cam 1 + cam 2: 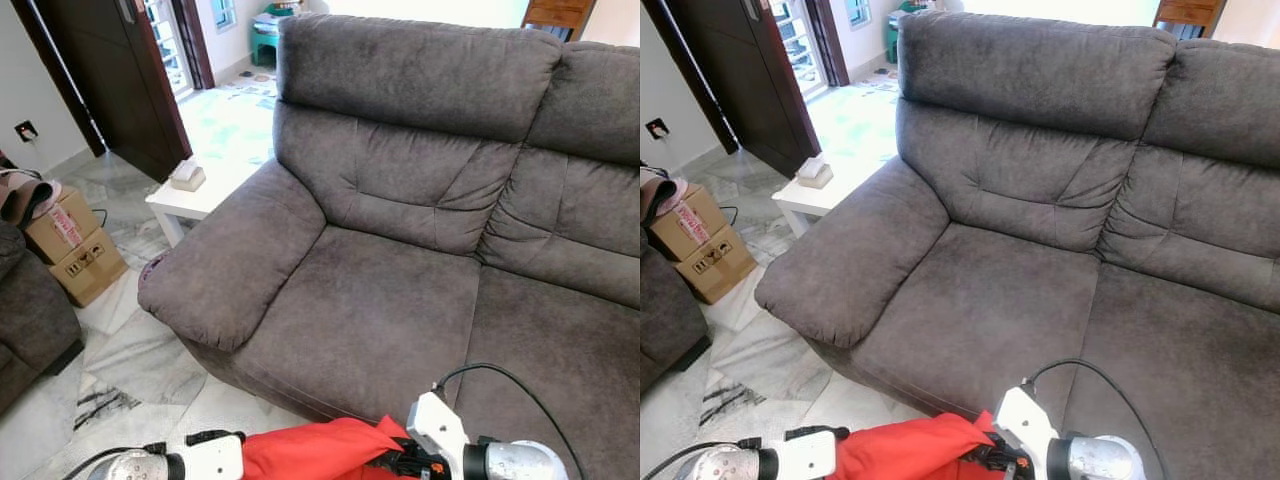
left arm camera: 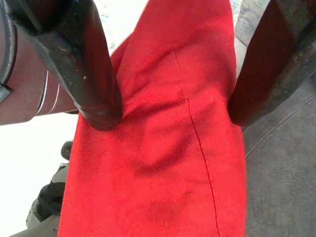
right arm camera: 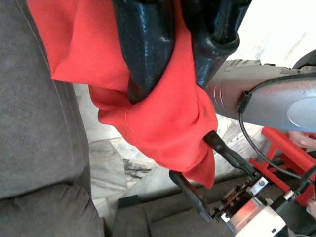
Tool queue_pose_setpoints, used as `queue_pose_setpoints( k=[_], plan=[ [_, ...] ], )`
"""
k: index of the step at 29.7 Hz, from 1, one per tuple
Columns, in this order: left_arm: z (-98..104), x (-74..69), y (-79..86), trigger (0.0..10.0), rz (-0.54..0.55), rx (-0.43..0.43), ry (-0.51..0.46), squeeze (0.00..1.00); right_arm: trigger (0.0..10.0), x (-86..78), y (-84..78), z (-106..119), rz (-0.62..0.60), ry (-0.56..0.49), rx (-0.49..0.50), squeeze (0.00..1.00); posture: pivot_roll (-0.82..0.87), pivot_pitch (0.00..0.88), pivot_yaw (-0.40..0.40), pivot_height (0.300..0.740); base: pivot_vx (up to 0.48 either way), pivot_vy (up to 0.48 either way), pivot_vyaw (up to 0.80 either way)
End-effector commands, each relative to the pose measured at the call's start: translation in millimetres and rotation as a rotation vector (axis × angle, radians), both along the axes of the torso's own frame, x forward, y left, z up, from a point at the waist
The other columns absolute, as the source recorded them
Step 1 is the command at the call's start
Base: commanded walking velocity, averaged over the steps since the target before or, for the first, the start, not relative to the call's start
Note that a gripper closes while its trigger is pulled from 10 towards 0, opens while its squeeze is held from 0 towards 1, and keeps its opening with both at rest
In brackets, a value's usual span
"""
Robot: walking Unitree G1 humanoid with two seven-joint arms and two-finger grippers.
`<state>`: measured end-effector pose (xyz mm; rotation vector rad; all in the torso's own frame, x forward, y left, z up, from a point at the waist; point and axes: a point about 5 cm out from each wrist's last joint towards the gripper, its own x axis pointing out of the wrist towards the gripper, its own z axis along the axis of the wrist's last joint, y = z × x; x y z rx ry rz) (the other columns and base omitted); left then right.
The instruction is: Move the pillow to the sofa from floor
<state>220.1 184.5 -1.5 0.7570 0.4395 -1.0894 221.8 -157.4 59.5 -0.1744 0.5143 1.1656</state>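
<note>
Holding a red fabric pillow (image 1: 320, 450) between both arms, just in front of the grey suede-like sofa (image 1: 400, 300).
Left end effector (image 2: 173, 113) straddles the smooth seamed cloth, fingers wide; right end effector (image 3: 170, 74) pinches a bunched corner, above pale marble floor (image 1: 130, 370).

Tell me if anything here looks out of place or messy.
Nothing looks damaged or spilled. The red pillow is off the sofa, held between the left hand and right hand at the seat's front edge.
</note>
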Motion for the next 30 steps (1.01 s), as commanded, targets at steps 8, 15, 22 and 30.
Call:
queue_pose_setpoints(
  k=[8, 15, 22, 30],
  plan=[
    [-10.0, -19.8, 5.6, 10.0, -0.041, 0.006, 0.129, 0.00, 10.0, 4.5, 11.7, 25.0, 0.061, -0.089, 0.085, 0.00, -0.02, 0.097, 0.052, 0.740, 0.000, 0.000, 0.00],
    [-13.4, -24.9, 10.3, 10.0, -0.074, 0.047, 0.178, 0.00, 10.0, 5.9, 13.7, 24.3, 0.064, -0.089, 0.083, 0.00, -0.01, 0.099, 0.052, 0.740, 0.000, 0.000, 0.00],
    [-19.0, -31.0, 18.1, 10.0, -0.117, 0.114, 0.197, 0.00, 10.0, 6.4, 13.8, 24.0, 0.060, -0.089, 0.082, 0.00, -0.01, 0.098, 0.053, 0.740, 0.000, 0.000, 0.00],
    [-28.2, -31.9, 29.1, 10.0, -0.124, 0.239, 0.145, 0.00, 10.0, 7.9, 14.2, 24.3, 0.055, -0.095, 0.084, 0.00, -0.01, 0.098, 0.054, 0.740, 0.000, 0.000, 0.00]
  ],
)
